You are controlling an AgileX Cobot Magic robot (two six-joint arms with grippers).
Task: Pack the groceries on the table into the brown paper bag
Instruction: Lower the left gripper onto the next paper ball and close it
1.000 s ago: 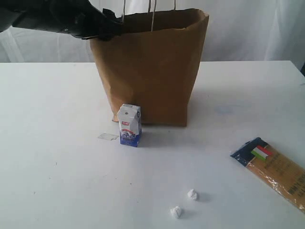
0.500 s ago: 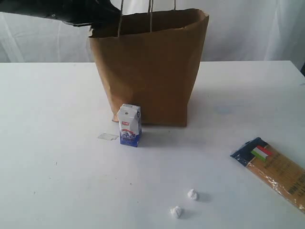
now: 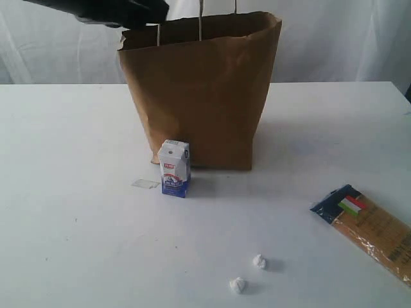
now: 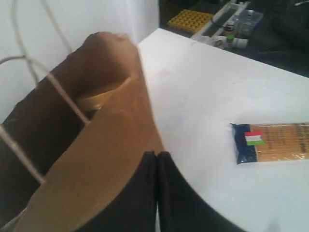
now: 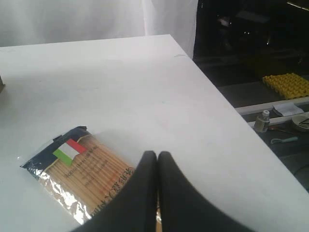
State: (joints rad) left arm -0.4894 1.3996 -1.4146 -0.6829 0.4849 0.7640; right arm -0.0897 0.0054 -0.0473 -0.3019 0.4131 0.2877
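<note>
The tall brown paper bag [image 3: 202,90] stands upright at the back middle of the white table [image 3: 77,224], its white handles up. A small white-blue carton [image 3: 174,168] stands just in front of the bag's left corner. The long Italian-flag pasta packet [image 3: 372,228] lies at the right front edge. My left gripper [image 4: 157,153] is shut and empty, high over the bag's [image 4: 96,159] left rim; its black arm [image 3: 109,11] shows at the top left. My right gripper [image 5: 157,154] is shut and empty above the pasta packet [image 5: 82,169]. The jars, can and pouch are out of view.
Two small crumpled white scraps [image 3: 259,261] [image 3: 237,285] lie on the table's front middle. A small clear flat piece [image 3: 146,184] lies left of the carton. Beyond the table's right edge are a yellow rack [image 5: 288,84] and small bottles.
The left arm has risen from the bag's left rim. The bag, carton and pasta packet have stayed put.
</note>
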